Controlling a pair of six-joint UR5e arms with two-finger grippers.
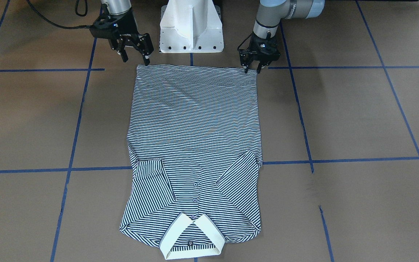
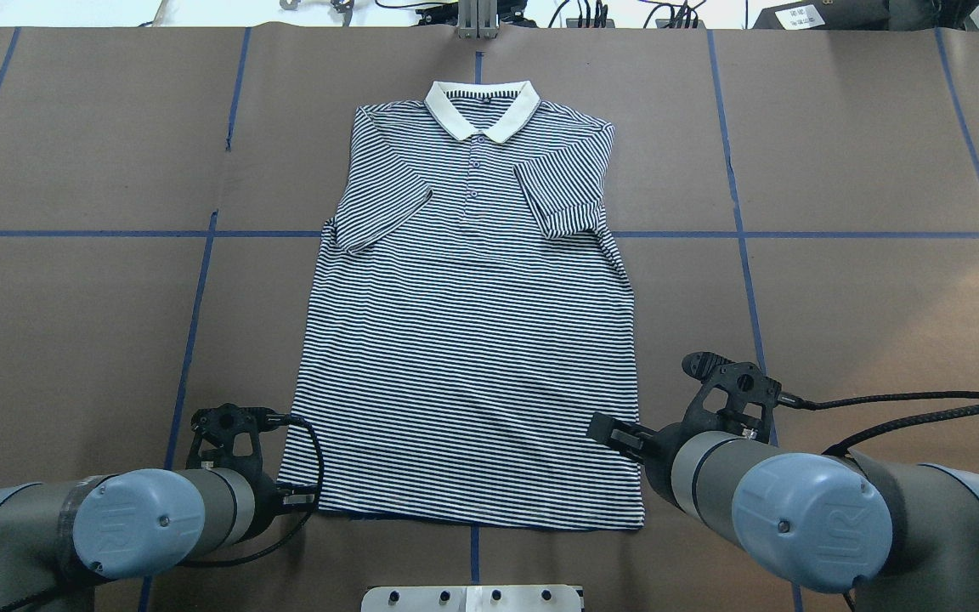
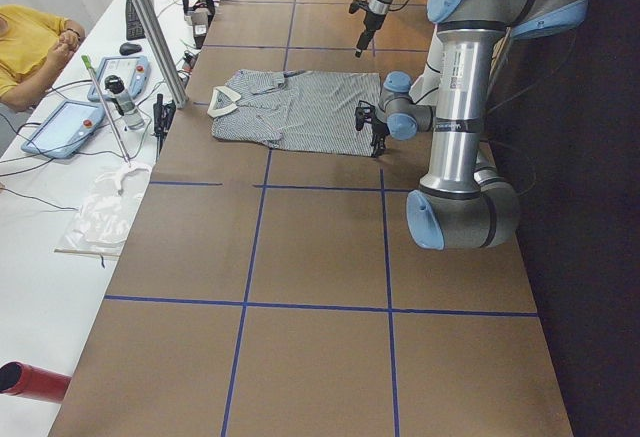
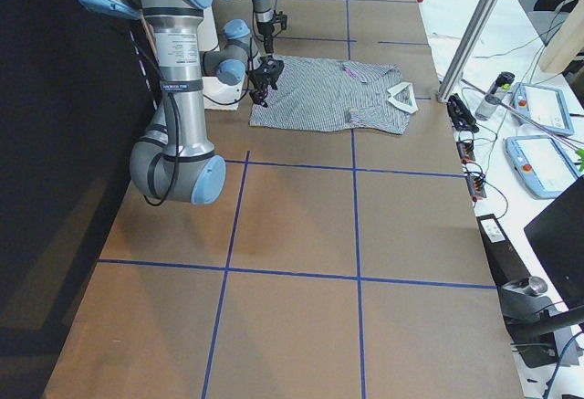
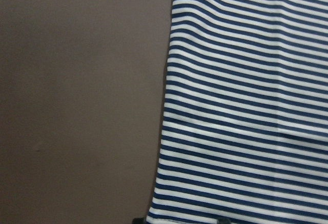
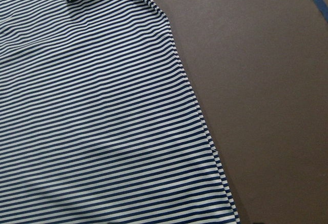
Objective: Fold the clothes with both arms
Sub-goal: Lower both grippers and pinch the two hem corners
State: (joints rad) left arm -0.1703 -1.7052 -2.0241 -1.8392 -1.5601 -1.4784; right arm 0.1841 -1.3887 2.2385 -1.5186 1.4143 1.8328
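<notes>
Both arms are cut off at the top of the front view, so I only get wrists and grippers there. From overhead their grey wrists cover part of the grippers and a bit of the near hem. The polo shirt (image 1: 195,120) lies flat and face up on the brown table (image 1: 358,116), hem toward the robot and cream collar (image 1: 180,233) at the far side. Both short sleeves (image 1: 155,185) are folded in over the chest. The left gripper (image 1: 252,69) points straight down at its hem corner with its fingers a small way apart. I cannot tell if they touch the cloth. Its wrist camera shows only stripes, bare table, and two dark fingertips (image 5: 139,221) clipped by the bottom edge. The right gripper (image 1: 135,58) hangs tilted near the other hem corner with its fingers spread wide and both tips well above the table. Its wrist camera shows the shirt's side edge and no fingers. A dark label inside the collar is too small to read. The white pedestal base (image 1: 191,29) is cropped at the top. In the left side view a person's yellow sleeve (image 3: 30,47) is cut by the frame.
</notes>
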